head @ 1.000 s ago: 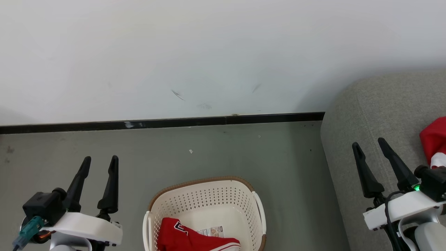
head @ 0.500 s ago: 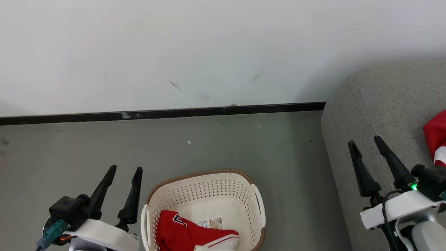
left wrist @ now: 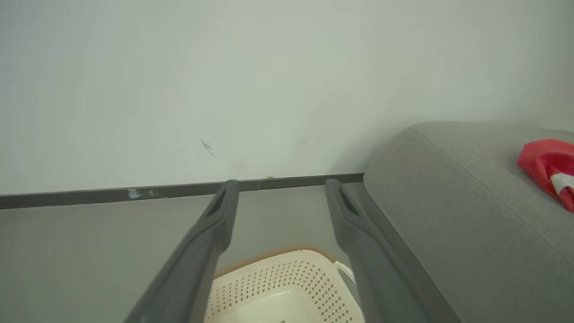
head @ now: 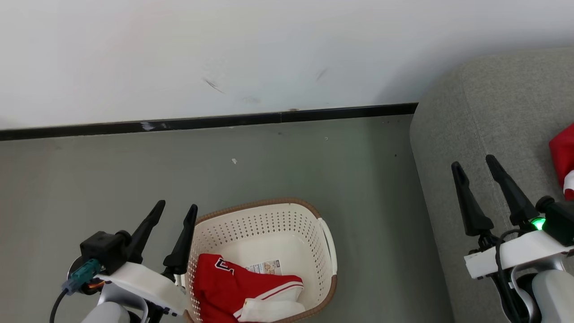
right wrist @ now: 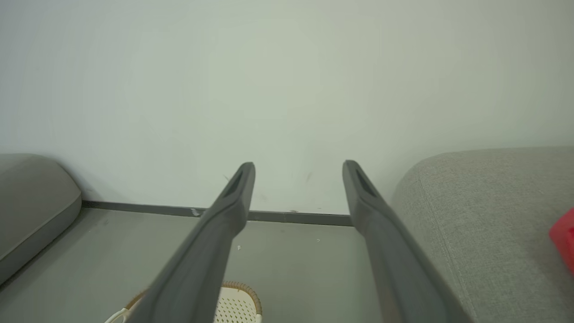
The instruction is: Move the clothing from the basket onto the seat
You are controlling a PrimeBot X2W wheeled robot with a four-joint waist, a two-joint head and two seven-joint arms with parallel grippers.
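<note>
1. Head view: the red clothing [head: 233, 287] lies crumpled in the basket [head: 269, 202] on the floor [head: 112, 170]. Our left gripper [head: 176, 206] is by the basket's rim, and our right gripper [head: 474, 161] is over the seat [head: 484, 103]. Both have their fingers spread wide and empty. We think the cloth is soft, light and floppy, so we should pinch a thick fold in its middle.
2. Left wrist view: this one looks sideways at another red piece [left wrist: 545, 161] lying on the seat.
3. Right wrist view: this one adds a grey cushion [right wrist: 31, 197] across the floor.
</note>
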